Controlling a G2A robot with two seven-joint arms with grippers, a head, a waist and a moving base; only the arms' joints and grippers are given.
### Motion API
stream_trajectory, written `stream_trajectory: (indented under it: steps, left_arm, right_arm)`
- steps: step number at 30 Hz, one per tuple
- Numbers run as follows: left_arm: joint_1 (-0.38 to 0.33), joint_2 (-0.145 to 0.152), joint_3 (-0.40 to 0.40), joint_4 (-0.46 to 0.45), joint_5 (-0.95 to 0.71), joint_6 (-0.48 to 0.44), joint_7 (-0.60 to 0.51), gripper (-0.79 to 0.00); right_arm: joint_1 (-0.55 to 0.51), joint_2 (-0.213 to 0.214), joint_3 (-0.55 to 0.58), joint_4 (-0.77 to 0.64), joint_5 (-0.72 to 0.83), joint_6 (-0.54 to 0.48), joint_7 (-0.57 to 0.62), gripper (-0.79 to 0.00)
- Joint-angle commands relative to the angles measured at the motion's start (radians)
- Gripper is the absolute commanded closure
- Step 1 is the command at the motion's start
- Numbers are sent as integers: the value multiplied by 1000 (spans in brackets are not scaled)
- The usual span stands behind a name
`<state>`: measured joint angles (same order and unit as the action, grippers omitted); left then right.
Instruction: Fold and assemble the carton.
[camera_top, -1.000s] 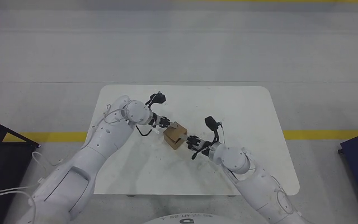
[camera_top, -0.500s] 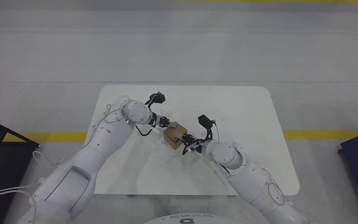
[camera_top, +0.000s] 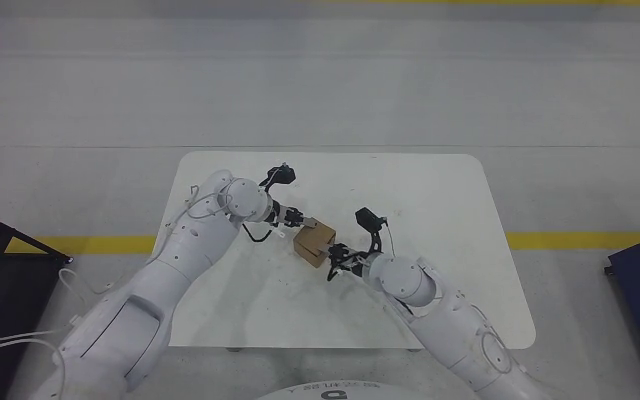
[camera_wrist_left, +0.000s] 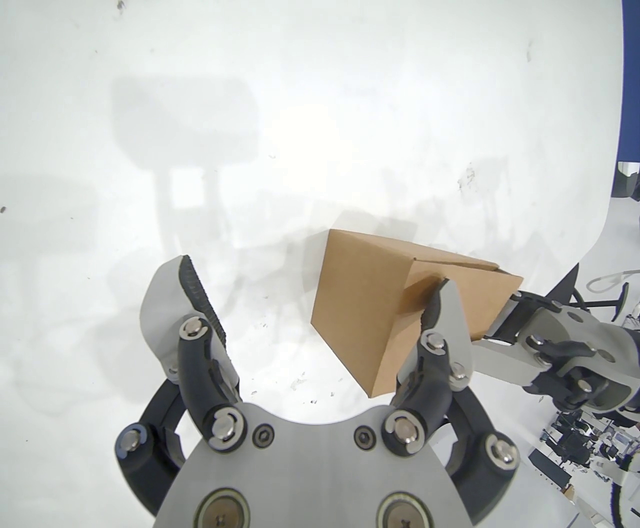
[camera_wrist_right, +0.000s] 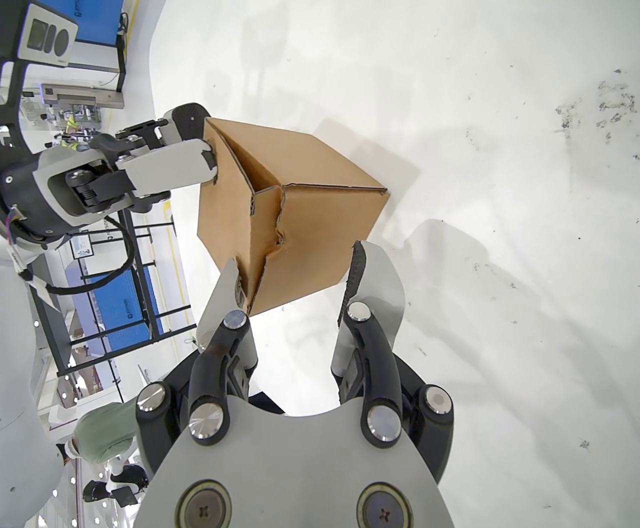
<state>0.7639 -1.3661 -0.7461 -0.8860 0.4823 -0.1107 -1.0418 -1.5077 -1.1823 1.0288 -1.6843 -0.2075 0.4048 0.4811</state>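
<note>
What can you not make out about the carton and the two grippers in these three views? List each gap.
- Top view: the carton is too small to show its flaps or any finger contact.
- Left wrist view: its flap end faces away, and a finger of the left gripper hides one corner.
- Right wrist view: a finger of the right gripper covers the near corner, and the folded flaps hide the inside.
- All views: the underside faces the table.
</note>
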Motion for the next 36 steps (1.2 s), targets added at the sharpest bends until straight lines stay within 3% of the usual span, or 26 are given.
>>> stream_trajectory:
  steps: [1, 4, 5, 7, 11, 14, 19, 25, 31, 36]
  left_arm:
    - [-1, -1, 0, 0, -1, -1, 0, -736]
    - [3, 1, -6, -7, -2, -15, 9, -770]
    - [5, 3, -11, -11, -4, -24, 10, -785]
    - [10, 8, -19, -19, -3, -33, 9, -785]
    - [24, 15, -29, -42, 3, -37, 4, -785]
    - [32, 18, -32, -54, 12, -29, 0, -785]
    - [30, 19, -36, -52, 10, -17, -3, -785]
    - [26, 17, -35, -43, 11, -15, -3, -785]
    - [18, 10, -23, -31, 9, -12, 0, -785]
    - [14, 7, -21, -23, 6, -13, 2, -785]
  right_arm:
    - [-9, 1, 8, -4, 11, -22, -5, -594]
    - [-21, 3, 19, -9, 21, -52, -8, -662]
    - [-24, 3, 23, -11, 25, -61, -9, -720]
    - [-30, 5, 30, -11, 29, -71, -7, -733]
    - [-31, 6, 38, -10, 35, -69, 0, -723]
    - [-24, 5, 36, -6, 35, -52, 4, -662]
    - [-25, 5, 40, -4, 35, -47, -1, -671]
    - [-107, 30, 142, -15, 53, -155, 41, -677]
    - [-103, 33, 136, -33, 21, -97, 58, -622]
    - [-65, 26, 100, -21, 10, -43, 61, -622]
